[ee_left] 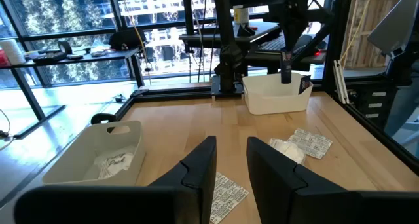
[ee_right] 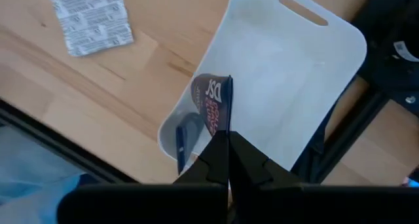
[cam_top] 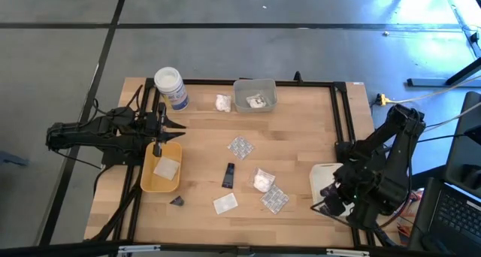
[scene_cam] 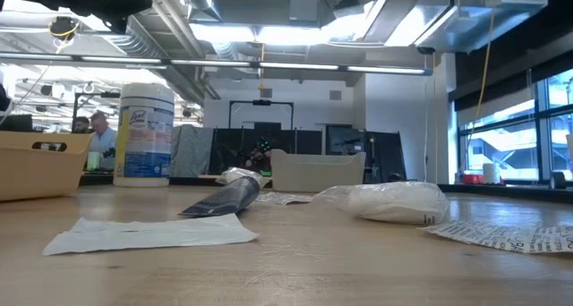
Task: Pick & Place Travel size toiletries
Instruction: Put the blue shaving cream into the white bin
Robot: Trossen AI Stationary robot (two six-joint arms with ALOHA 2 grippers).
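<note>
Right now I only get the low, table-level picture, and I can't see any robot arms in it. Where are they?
Observer: The right gripper hangs over a shallow white plastic tray at the table's right edge. It is shut on a small dark packet with red lettering.
Visitor: And the other arm?
Observer: The left gripper is over the edge of the yellow plastic tray, with its fingers apart and holding nothing.
Visitor: Is anything inside that tray?
Observer: Yes, a flat white square sachet lies in it.
</note>
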